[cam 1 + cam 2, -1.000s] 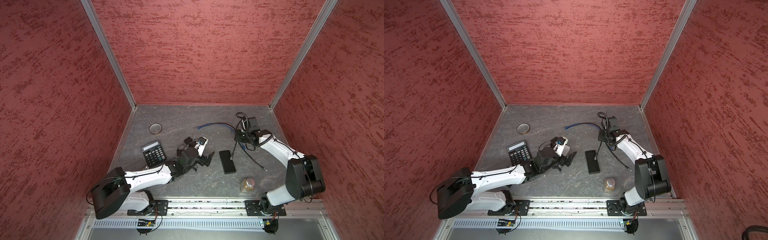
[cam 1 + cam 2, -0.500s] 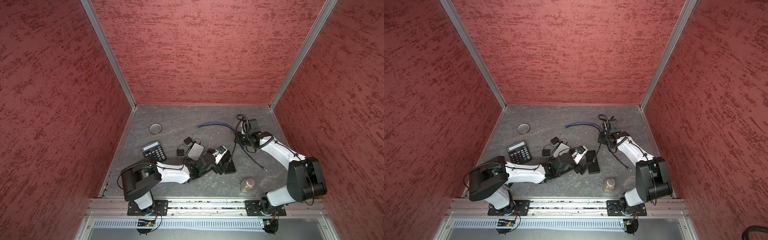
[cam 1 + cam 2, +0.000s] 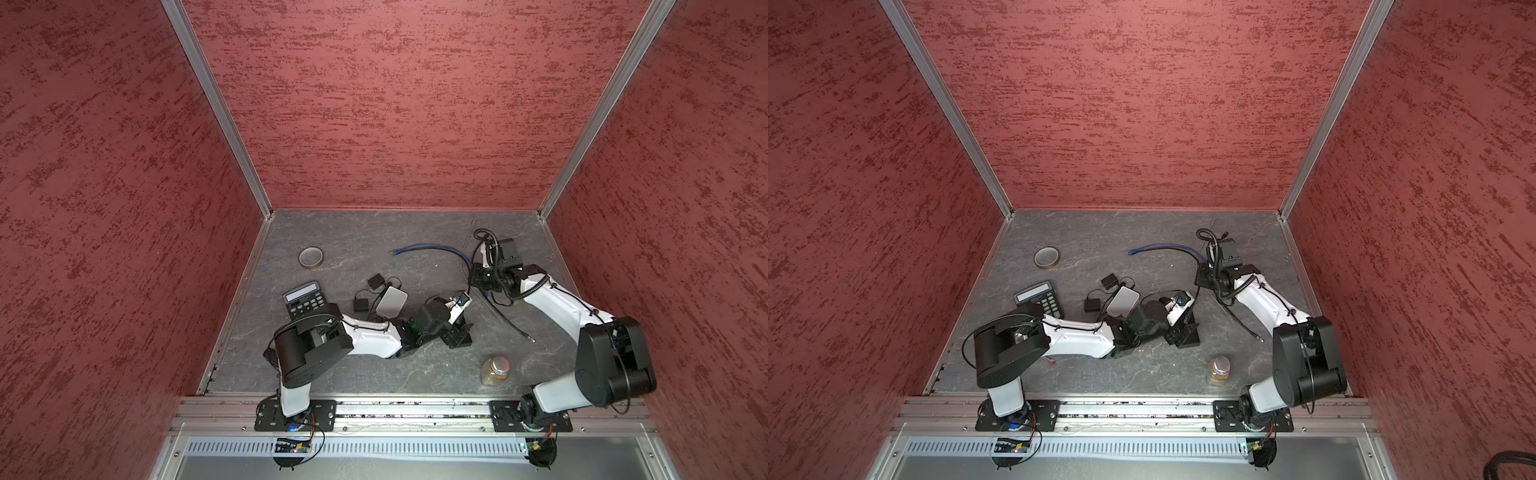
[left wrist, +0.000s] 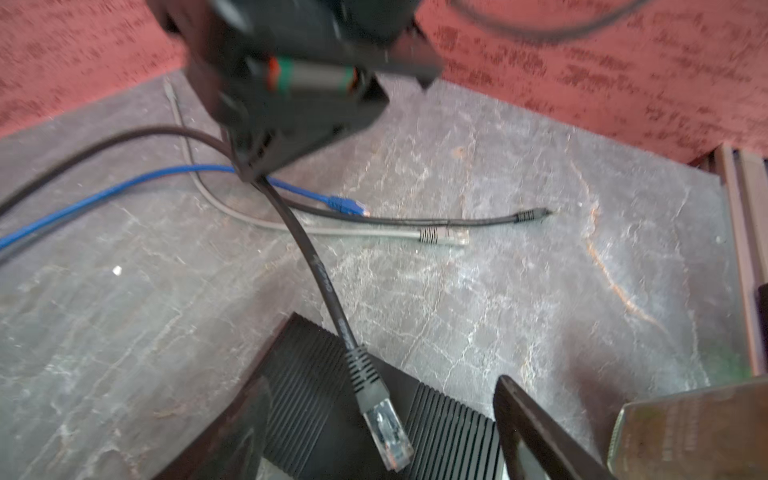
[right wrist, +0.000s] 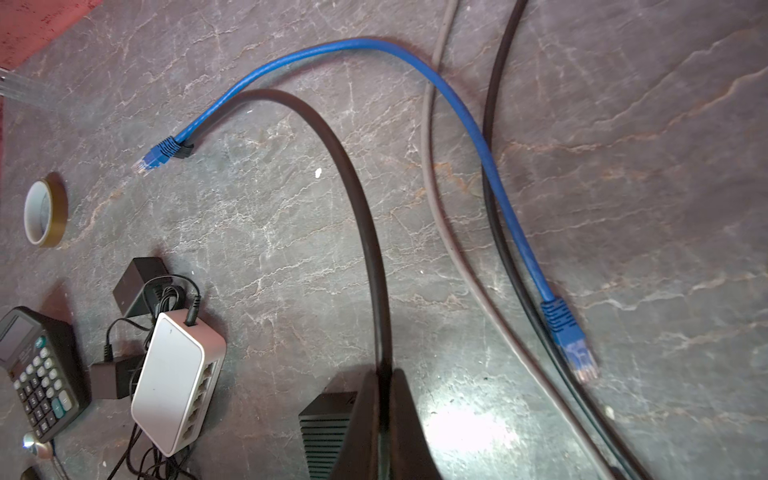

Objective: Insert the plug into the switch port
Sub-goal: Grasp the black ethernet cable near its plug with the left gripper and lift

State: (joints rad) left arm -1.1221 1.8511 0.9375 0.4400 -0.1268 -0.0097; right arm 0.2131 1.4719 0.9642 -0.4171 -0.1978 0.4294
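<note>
A grey, stone-patterned bench carries two robot arms. The left gripper is spread wide, with its fingers above a black box that lies flat on the bench and has a ribbed top. The plug, clear-tipped with a black boot, hangs over the ribbed top between the left gripper's fingers, outside the switch. It ends a black cable that runs to the right gripper, which is just beyond the left gripper and pressed together, pinching that cable some way back from the plug. A blue cable and a grey cable lie loose on the bench in front of the right gripper. The white switch with a row of ports lies behind the left gripper, beside that arm's wrist, among small black power adapters; a calculator lies just past the white switch. A roll of tape sits well apart from both grippers, and a small jar stands near the left gripper on the side toward the arm bases.
</note>
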